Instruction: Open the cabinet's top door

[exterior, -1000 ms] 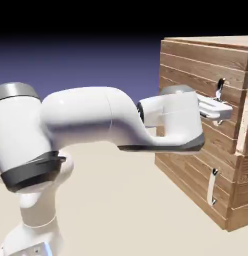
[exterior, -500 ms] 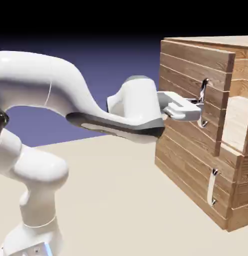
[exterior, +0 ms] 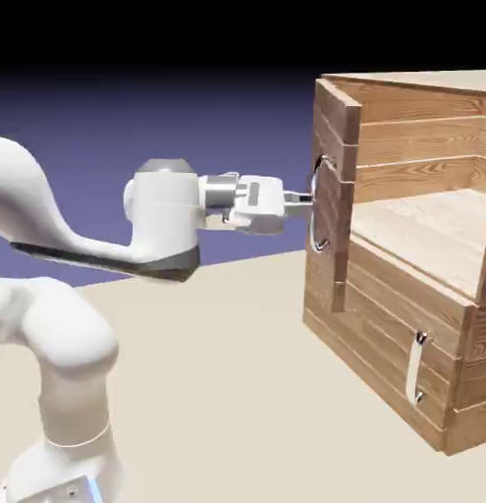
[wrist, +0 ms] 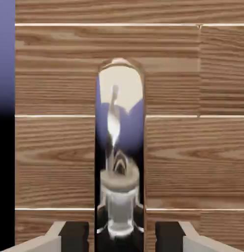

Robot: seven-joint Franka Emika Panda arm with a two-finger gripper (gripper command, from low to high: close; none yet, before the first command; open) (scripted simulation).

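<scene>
side-on exterior view, close hand view facing planks

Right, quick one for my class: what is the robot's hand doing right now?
Hand: closed around the top door's handle; narrow strips of wood show either side, so how firmly it grips cannot be told.

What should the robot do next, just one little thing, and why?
I think the gripper should probably keep pulling on the long curved handle. The top door looks only partly open, and you can see right inside the cabinet. The fingers are around the handle, one on each side, so they'd likely draw the door further open by backing away.
</scene>
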